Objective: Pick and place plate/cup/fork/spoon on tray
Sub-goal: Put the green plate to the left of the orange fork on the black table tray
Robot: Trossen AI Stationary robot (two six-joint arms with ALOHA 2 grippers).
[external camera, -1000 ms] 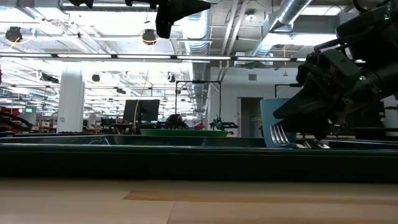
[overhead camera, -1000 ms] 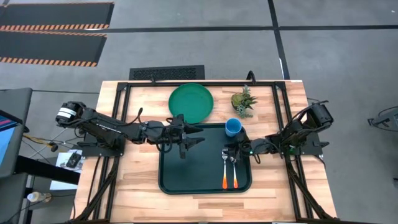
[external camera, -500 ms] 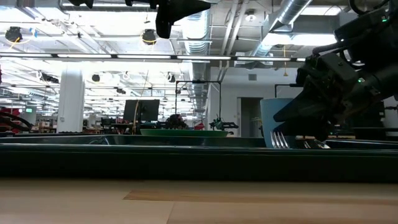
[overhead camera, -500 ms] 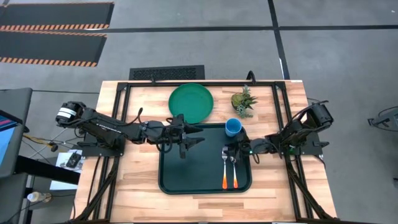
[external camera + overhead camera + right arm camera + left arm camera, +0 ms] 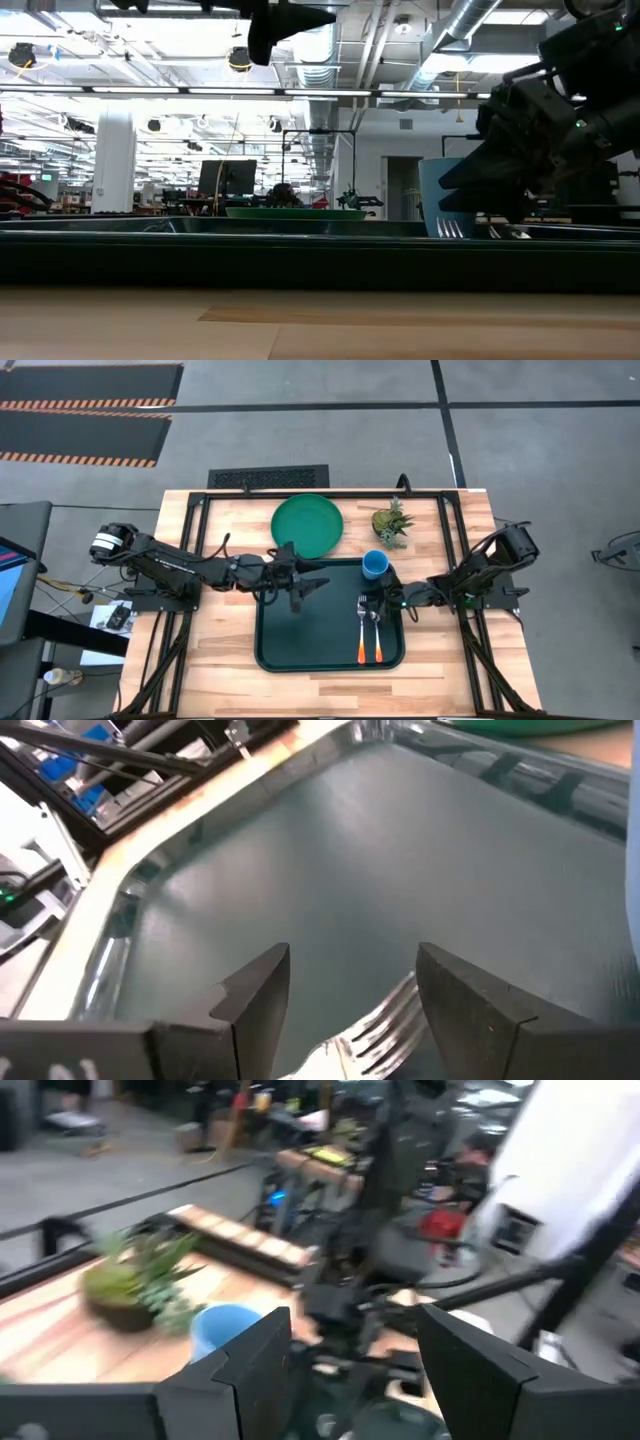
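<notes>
The dark tray (image 5: 310, 640) lies mid-table. The light-blue cup (image 5: 375, 565) stands in its far right corner. The fork (image 5: 361, 628) and the spoon (image 5: 377, 632) lie side by side on the tray's right part, orange handles toward the near edge. The green plate (image 5: 307, 525) rests on the table just beyond the tray's far rim. My right gripper (image 5: 372, 603) is open low over the fork's tined head (image 5: 385, 1020), a finger on either side. My left gripper (image 5: 312, 588) is open and empty, high above the tray's far left part.
A small potted plant (image 5: 392, 522) stands at the table's far right, beside the plate and behind the cup. The tray's left and middle (image 5: 330, 870) are bare. The black frame rails run along the table's left and right sides.
My right gripper has opened over the fork. The fork's head has sunk from a little above the tray onto it. My left gripper has shifted slightly above the tray.
</notes>
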